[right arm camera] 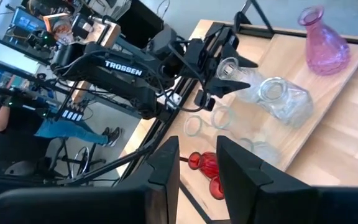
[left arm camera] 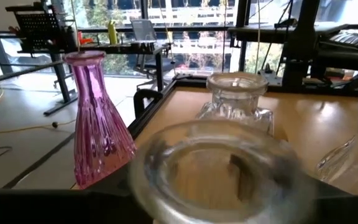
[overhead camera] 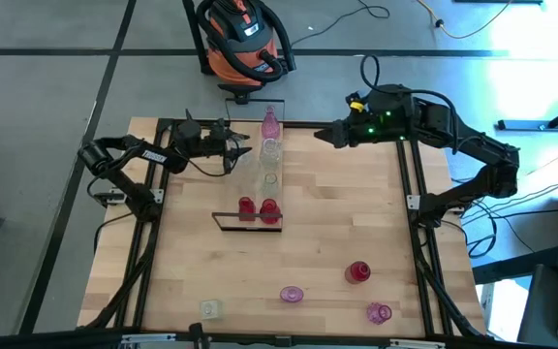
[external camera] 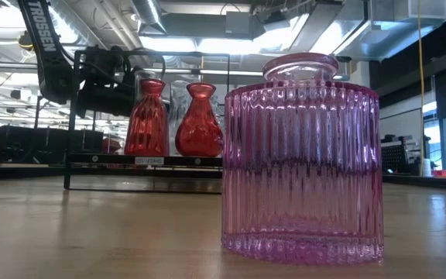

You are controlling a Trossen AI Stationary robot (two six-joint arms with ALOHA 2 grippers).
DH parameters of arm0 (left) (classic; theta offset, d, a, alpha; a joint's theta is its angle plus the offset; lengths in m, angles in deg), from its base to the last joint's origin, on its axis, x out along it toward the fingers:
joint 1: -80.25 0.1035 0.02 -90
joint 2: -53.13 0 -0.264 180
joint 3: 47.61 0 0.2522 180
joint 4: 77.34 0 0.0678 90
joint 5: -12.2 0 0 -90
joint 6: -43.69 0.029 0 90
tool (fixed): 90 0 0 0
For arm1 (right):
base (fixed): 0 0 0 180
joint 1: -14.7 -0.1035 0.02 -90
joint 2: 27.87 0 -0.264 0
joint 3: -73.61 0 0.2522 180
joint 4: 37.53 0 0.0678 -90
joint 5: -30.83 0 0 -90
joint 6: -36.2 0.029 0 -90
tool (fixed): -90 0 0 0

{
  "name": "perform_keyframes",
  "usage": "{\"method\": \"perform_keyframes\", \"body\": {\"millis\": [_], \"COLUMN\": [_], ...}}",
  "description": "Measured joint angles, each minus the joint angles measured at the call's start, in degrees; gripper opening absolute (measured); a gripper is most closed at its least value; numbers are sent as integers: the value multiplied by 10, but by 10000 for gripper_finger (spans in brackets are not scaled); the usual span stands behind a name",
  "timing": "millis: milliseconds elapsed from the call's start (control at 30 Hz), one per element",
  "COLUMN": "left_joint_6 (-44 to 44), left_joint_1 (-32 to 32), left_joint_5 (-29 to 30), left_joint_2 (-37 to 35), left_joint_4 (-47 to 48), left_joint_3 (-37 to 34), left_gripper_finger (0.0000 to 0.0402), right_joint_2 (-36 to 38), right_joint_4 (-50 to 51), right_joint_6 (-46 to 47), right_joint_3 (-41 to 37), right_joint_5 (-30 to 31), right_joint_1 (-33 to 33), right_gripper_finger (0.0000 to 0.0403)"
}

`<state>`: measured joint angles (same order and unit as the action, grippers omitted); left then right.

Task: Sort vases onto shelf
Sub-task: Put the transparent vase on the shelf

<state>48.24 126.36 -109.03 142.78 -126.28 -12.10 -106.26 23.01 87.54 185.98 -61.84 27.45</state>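
A clear vase goes down on the shelf

The left gripper (overhead camera: 245, 151) has its fingers around a clear vase (right arm camera: 229, 71) over the shelf (overhead camera: 277, 194), beside other vases. A bump could knock them over. The right gripper (right arm camera: 197, 163) waits with fingers apart, empty.

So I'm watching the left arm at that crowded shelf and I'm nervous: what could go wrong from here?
1. The left gripper has its jaws around a clear vase over the shelf; if the hold gives, the vase may topple or roll.
2. Other clear vases and a pink vase stand close by, so a sideways nudge could knock them.
3. The right gripper hovers near that end; the arms could crowd each other.
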Motion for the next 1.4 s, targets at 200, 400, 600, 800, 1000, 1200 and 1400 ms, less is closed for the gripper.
{"method": "perform_keyframes", "body": {"millis": [200, 400, 600, 800, 1000, 1200, 1400], "left_joint_6": [-47, -90, -92, -83, -53, -55, -63], "left_joint_1": [0, 0, 0, 0, 0, -1, -1], "left_joint_5": [-12, -15, -13, -13, -6, -5, -4], "left_joint_2": [0, -25, -33, -33, -33, -33, -33], "left_joint_4": [-54, -86, -69, 10, 38, 56, 48], "left_joint_3": [0, 0, 0, 0, 0, 0, 0], "left_gripper_finger": [188, 189, 189, 190, 190, 190, 190], "right_joint_2": [-3, -3, -3, -3, -3, -3, -3], "right_joint_4": [-1, -2, -2, -2, -2, -4, -5], "right_joint_6": [1, 1, -5, -6, -3, 9, 9], "right_joint_3": [0, 0, 0, 0, 0, 0, 0], "right_joint_5": [-9, -10, -10, -9, -9, -8, -8], "right_joint_1": [0, 0, 0, 0, 0, 0, 0], "right_gripper_finger": [91, 91, 91, 91, 91, 91, 91]}}
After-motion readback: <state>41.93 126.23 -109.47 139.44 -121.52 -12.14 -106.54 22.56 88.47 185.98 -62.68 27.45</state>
